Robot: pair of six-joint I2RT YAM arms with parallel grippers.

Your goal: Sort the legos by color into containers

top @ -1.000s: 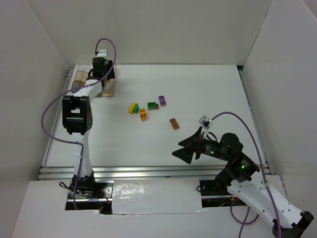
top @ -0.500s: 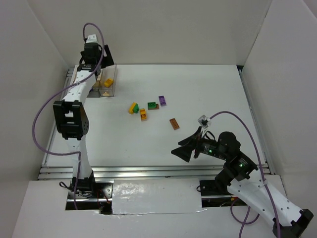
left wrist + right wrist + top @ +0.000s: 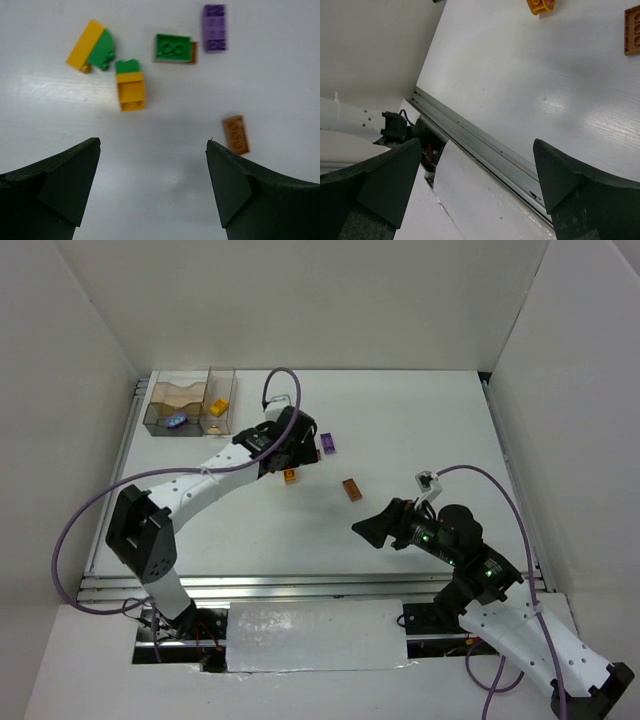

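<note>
My left pincer (image 3: 152, 145) released, empty, over counter (image 3: 155, 210). Legos (image 3: 130, 85) just ahead of it, brown lego (image 3: 235, 134) beside 1 finger (image 3: 235, 185). 2 containers (image 3: 190, 405) touching side by side, far-left of it. Right pincer (image 3: 477, 142) released, empty.

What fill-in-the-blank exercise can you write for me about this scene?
The rounded purple-blue piece lies in the ___ of the two joined bins. The left gripper hovers over the loose bricks with its fingers ___ and empty. In the left wrist view, the lone brick at the top right is ___.
Missing words: wider; open; purple.
</note>
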